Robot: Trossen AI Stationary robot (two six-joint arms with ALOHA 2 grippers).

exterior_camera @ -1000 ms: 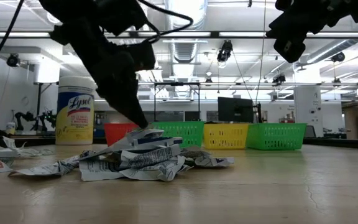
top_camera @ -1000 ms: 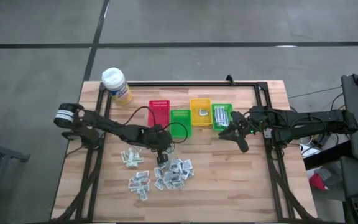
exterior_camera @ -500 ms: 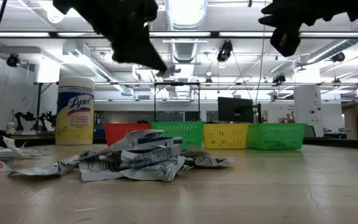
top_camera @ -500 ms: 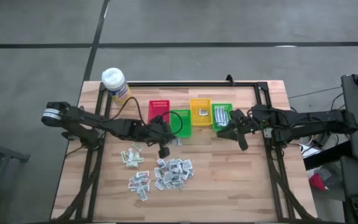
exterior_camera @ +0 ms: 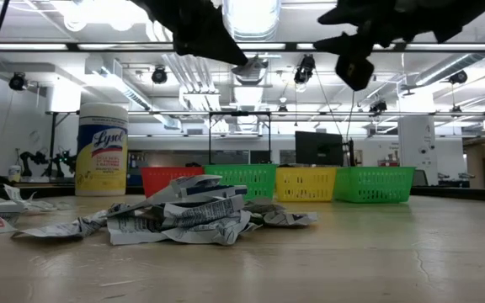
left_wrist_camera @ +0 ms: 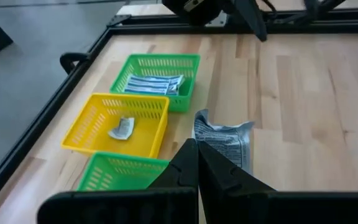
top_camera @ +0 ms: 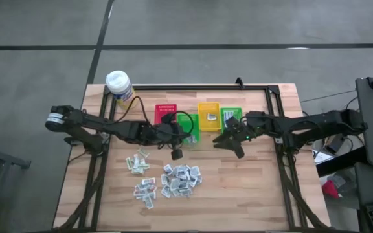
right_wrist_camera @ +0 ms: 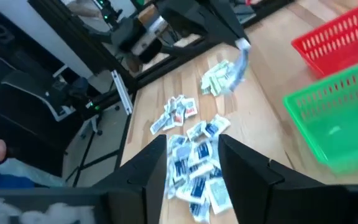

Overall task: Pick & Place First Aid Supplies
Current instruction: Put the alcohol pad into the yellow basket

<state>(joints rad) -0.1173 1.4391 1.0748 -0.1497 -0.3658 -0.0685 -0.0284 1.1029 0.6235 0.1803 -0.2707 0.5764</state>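
Left jaws (left_wrist_camera: 196,163): pressed together on one silvery-white crinkly packet (left_wrist_camera: 224,142), which hangs from the tips clear of the bench (top_camera: 251,188). In the high view these jaws (top_camera: 177,153) sit over the near part of the first green bin (top_camera: 188,127).

Right jaws (right_wrist_camera: 192,163): fingers standing apart, nothing between them. In the high view they (top_camera: 227,140) hover just off the near edge of the second green bin (top_camera: 230,118), raised above the bench.

First aid supplies, loose pile (top_camera: 177,180): dozens of small flat packets, white with blue print, scattered on the bench below and slightly to the near side of the left jaws; a smaller cluster of pale greenish sachets (top_camera: 136,164) lies beside it. Seen from the right wrist, the pile (right_wrist_camera: 194,163) lies directly ahead between the spread fingers.

Supplies already binned: blue-striped strips (left_wrist_camera: 149,84) in the second green bin (left_wrist_camera: 157,63), beyond the left jaws; one crumpled silvery packet (left_wrist_camera: 123,128) in the yellow bin (left_wrist_camera: 98,111).

Red bin (top_camera: 165,116): end of the row, beside the first green bin; contents cannot be told.

Yellow canister with white cap (top_camera: 122,88): far corner of the bench, well apart from both jaws.
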